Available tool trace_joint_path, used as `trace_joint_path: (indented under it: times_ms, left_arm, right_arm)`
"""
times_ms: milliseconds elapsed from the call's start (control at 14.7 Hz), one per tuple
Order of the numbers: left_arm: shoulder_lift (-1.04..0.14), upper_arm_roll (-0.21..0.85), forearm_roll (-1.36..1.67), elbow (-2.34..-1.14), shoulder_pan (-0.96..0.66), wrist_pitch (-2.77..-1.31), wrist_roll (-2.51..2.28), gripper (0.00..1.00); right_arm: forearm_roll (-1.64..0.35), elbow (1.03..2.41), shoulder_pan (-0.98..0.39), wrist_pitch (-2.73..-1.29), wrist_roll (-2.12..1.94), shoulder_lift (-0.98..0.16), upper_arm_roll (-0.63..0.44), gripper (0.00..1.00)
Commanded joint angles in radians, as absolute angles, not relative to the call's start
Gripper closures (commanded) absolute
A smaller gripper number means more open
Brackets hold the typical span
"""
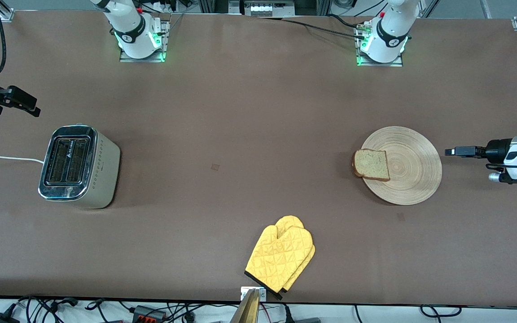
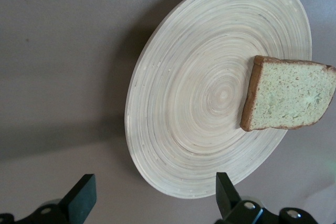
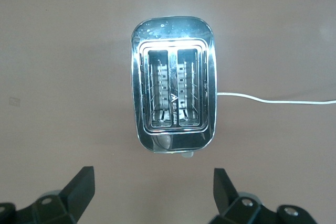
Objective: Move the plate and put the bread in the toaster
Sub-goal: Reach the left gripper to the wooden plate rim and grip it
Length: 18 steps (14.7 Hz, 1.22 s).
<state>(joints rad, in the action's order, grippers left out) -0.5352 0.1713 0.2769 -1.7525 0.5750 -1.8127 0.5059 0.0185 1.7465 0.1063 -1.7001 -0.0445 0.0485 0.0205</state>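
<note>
The light-wood plate (image 1: 413, 168) lies toward the left arm's end of the table. The bread (image 1: 370, 164) lies flat on the plate's rim on the side toward the toaster and overhangs it slightly. The toaster (image 1: 79, 167) stands toward the right arm's end, both slots empty. My left gripper (image 1: 452, 151) is open and empty, over the table just off the plate's rim. Its wrist view shows the plate (image 2: 199, 103), the bread (image 2: 289, 100) and the gripper (image 2: 152, 198). My right gripper (image 1: 25, 105) is open and empty over the table beside the toaster (image 3: 173, 93); it also shows in its wrist view (image 3: 152, 192).
A yellow oven mitt (image 1: 281, 258) lies near the table's front edge, midway along it. The toaster's white cord (image 1: 2, 158) runs off the right arm's end of the table. Bare brown table lies between toaster and plate.
</note>
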Motion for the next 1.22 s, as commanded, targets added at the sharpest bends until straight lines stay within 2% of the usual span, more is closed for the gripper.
trace_joint_path:
  times_ms: [0, 204, 883, 1019, 1155]
  left_arm:
    - [-0.571, 0.186, 0.354, -1.747, 0.612, -1.819, 0.601, 0.00]
    - [-0.569, 0.187, 0.393, -1.818, 0.617, -1.888, 0.643, 0.00]
    - [-0.623, 0.187, 0.451, -1.855, 0.615, -1.931, 0.709, 0.01]
    - [-0.634, 0.189, 0.477, -1.862, 0.615, -1.930, 0.710, 0.08]
    - [-0.635, 0.189, 0.477, -1.861, 0.615, -1.919, 0.712, 0.26]
  right_arm:
    - [0.005, 1.740, 0.117, -1.700, -0.057, 0.054, 0.029, 0.00]
    - [0.005, 1.740, 0.117, -1.709, -0.057, 0.054, 0.029, 0.00]
    - [0.005, 1.740, 0.117, -1.720, -0.051, 0.054, 0.029, 0.00]
    - [0.003, 1.740, 0.117, -1.720, -0.051, 0.054, 0.029, 0.00]
    - [0.003, 1.740, 0.118, -1.724, -0.048, 0.052, 0.029, 0.00]
